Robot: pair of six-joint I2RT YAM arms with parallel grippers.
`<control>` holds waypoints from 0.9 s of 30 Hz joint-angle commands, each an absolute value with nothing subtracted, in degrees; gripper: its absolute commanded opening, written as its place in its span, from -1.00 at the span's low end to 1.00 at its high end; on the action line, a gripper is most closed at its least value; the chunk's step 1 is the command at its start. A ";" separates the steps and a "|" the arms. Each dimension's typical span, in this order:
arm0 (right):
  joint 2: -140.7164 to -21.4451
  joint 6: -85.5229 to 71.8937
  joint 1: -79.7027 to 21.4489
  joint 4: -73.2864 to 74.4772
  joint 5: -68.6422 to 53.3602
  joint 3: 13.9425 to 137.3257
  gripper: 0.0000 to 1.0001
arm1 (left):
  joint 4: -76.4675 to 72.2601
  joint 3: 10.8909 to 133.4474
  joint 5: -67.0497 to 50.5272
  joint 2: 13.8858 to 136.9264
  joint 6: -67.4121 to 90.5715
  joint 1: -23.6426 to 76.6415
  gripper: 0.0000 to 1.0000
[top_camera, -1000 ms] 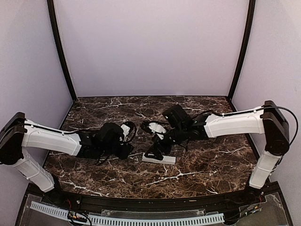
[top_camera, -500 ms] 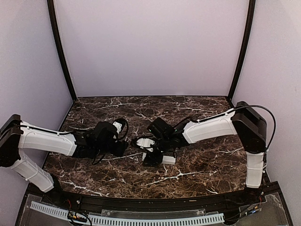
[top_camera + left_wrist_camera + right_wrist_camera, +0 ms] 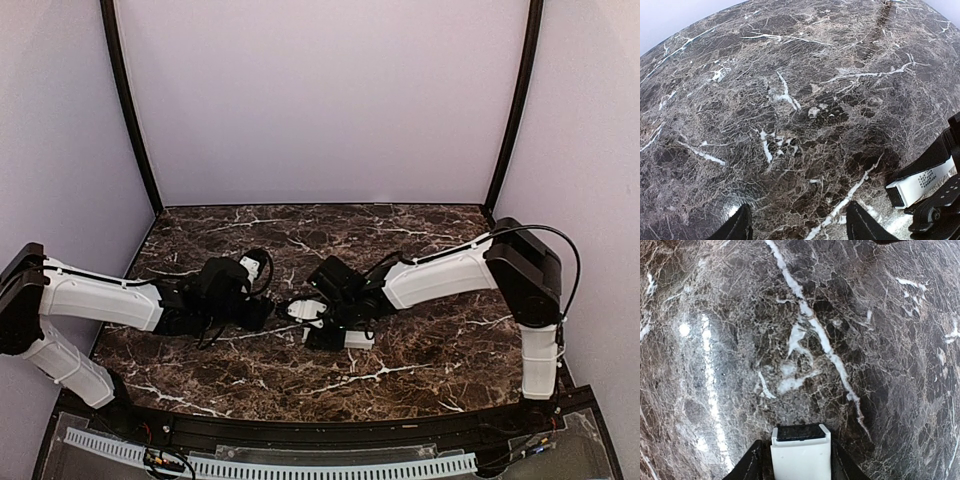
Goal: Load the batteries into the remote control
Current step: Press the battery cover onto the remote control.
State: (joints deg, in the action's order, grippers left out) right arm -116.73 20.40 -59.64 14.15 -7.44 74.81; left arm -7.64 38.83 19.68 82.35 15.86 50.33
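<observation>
Top external: dark marble table, lilac walls; left fingers apart, right fingers around one end of remote control, not yet gripping.

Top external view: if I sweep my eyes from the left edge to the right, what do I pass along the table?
left arm → left hand → right hand, set around one end of the white remote control → right arm

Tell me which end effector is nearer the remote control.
Right. The right end effector straddles the remote control at its end, a finger to each side, not yet gripping. The left end effector hangs open over the marble table to the remote's left, not touching it.
</observation>
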 commanded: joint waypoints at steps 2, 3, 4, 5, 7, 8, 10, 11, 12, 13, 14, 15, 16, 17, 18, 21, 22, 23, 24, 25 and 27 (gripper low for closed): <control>-118.48 20.28 -60.28 14.89 -6.47 75.76 -0.17 | -7.74 37.88 19.77 81.78 15.65 49.89 0.27; -118.48 20.22 -60.29 14.89 -6.50 75.95 -0.17 | -7.78 37.88 19.73 81.80 15.58 49.91 0.27; -118.44 20.19 -60.28 15.00 -6.50 76.13 -0.15 | -7.81 37.88 19.62 81.86 15.57 49.92 0.27; -118.53 20.10 -60.23 15.12 -6.65 76.46 -0.12 | -7.82 37.88 19.39 81.93 15.60 49.92 0.27; -118.65 19.81 -60.29 15.64 -6.92 77.23 -0.01 | -7.82 38.00 19.08 82.13 15.52 49.89 0.26; -118.73 19.61 -60.28 15.74 -7.20 77.52 0.05 | -7.78 38.03 19.03 82.30 15.49 49.86 0.26; -118.45 19.04 -60.29 16.38 -7.93 78.17 0.15 | -7.74 38.05 19.01 82.35 15.52 49.90 0.26; -118.01 18.61 -60.23 16.62 -8.31 78.52 0.20 | -7.74 38.06 18.88 82.35 15.48 49.92 0.26; -117.09 18.05 -60.26 16.78 -8.61 78.83 0.24 | -7.74 38.06 18.80 82.44 15.47 49.92 0.26; -116.14 17.46 -60.29 16.75 -8.72 79.02 0.30 | -7.73 38.06 18.63 82.44 15.43 49.92 0.26; -114.76 16.67 -60.28 16.40 -8.59 79.03 0.37 | -7.73 38.10 18.59 82.51 15.35 49.92 0.26; -113.10 15.82 -60.23 15.58 -8.53 78.64 0.45 | -7.73 38.12 18.47 82.59 15.32 49.92 0.26; -111.26 14.77 -59.99 14.54 -8.57 77.98 0.55 | -7.73 38.20 18.42 82.65 15.26 49.92 0.25; -108.97 13.35 -59.61 13.06 -8.85 77.06 0.82 | -7.73 38.22 18.34 82.76 15.23 49.90 0.25; -106.70 11.78 -59.02 11.31 -9.25 75.70 0.95 | -7.80 38.23 18.18 82.77 15.23 49.91 0.25; -99.37 4.34 -55.53 5.63 -11.33 70.35 0.97 | -8.14 38.15 17.30 83.05 14.71 49.97 0.24; -97.32 1.93 -53.89 5.12 -13.16 69.11 0.97 | -8.11 38.23 16.87 83.23 14.18 50.00 0.22; -95.82 -0.35 -52.53 5.30 -16.99 68.22 0.96 | -7.94 38.32 16.57 83.91 13.86 50.05 0.21; -94.44 -2.58 -51.42 6.31 -18.22 67.62 0.81 | -7.75 38.65 16.23 84.28 13.22 50.17 0.20; -93.37 -4.19 -51.04 7.84 -18.14 67.19 0.57 | -7.23 39.17 16.02 85.03 12.98 50.27 0.18; -91.66 -7.03 -51.05 11.63 -16.18 66.37 -0.18 | -6.56 39.81 15.93 86.18 12.30 50.80 0.16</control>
State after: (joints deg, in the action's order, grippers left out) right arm -93.97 2.96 -52.36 8.71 -14.15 69.28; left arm -7.97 38.92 17.26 83.96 14.44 50.28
